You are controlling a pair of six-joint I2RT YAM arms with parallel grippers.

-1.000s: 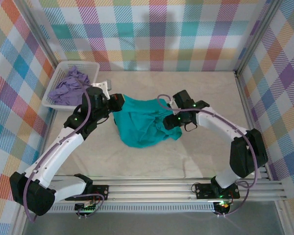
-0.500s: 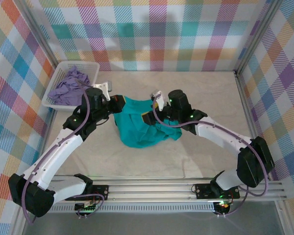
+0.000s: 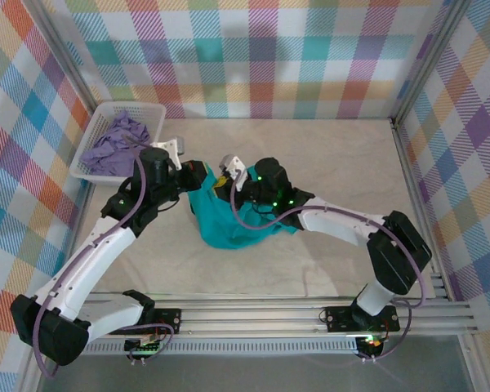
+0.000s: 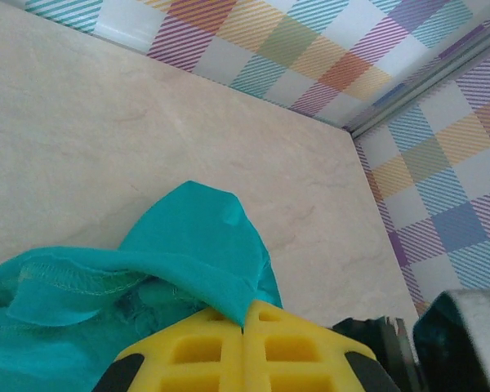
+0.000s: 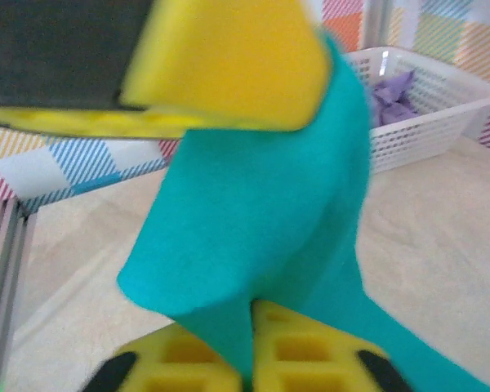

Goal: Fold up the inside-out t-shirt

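Crossing the pale beige stone-look table (image 3: 335,155) leftward to grasp the plain teal-green cotton t-shirt (image 3: 224,224) held up by the left gripper, probably starting a first fold. Holding a crumpled lavender-purple garment (image 3: 114,145): white plastic mesh basket (image 3: 157,114), far-left corner. Just snapping closed on shirt fabric, right gripper (image 5: 251,347); pinching a hem fold, left gripper (image 4: 245,343), pads together.

no text, label or number can be read anywhere.
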